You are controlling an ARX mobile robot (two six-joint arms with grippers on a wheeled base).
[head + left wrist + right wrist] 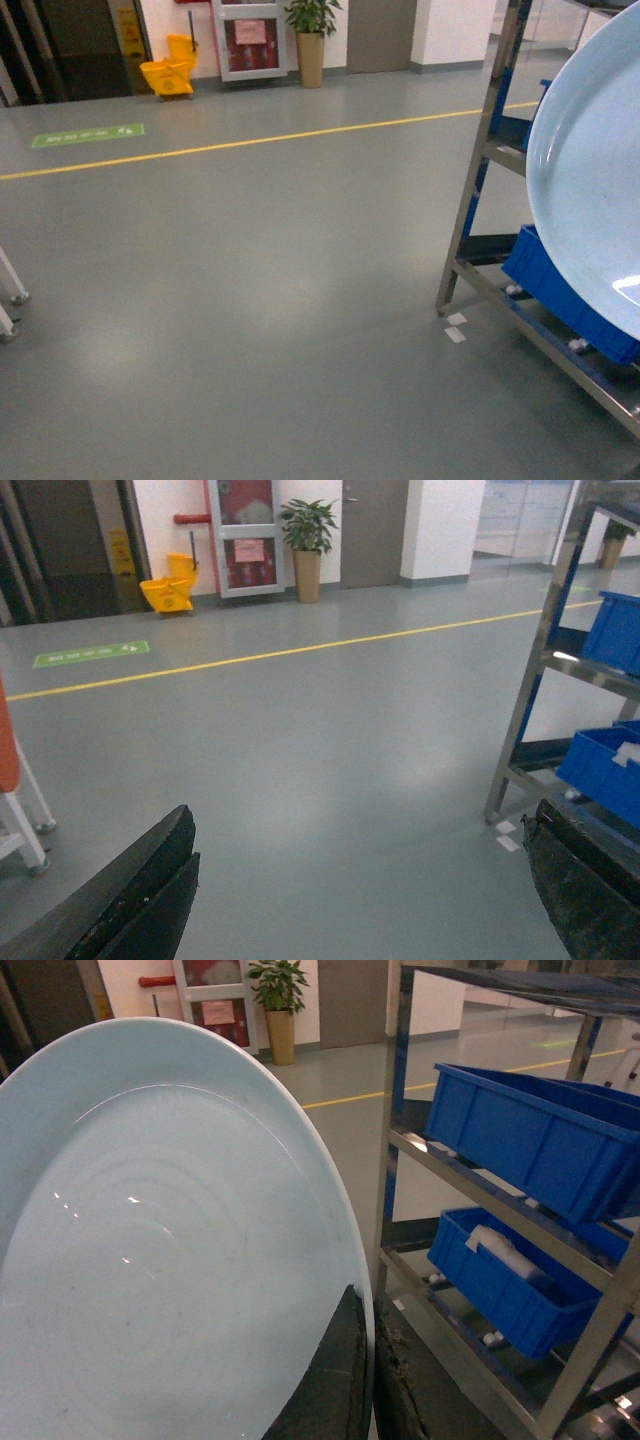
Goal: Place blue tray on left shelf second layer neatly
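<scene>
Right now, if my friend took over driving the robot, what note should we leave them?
Right gripper: fingers shut on the blue tray, pinching its rim; the tray is tilted up in the air.
Left gripper: open, holding nothing.
The steel shelf stands to the right, with blue crates on its tiers.
Done: tray picked up.
Left: carry the tray to the shelf's second layer and set it down flat and neat.

Open floor left, rack right

Bare grey floor (250, 300) spreads from 9 to 12 o'clock; at 3 o'clock the steel rack (478, 215) and blue crates (530, 1140) block passage.
</scene>
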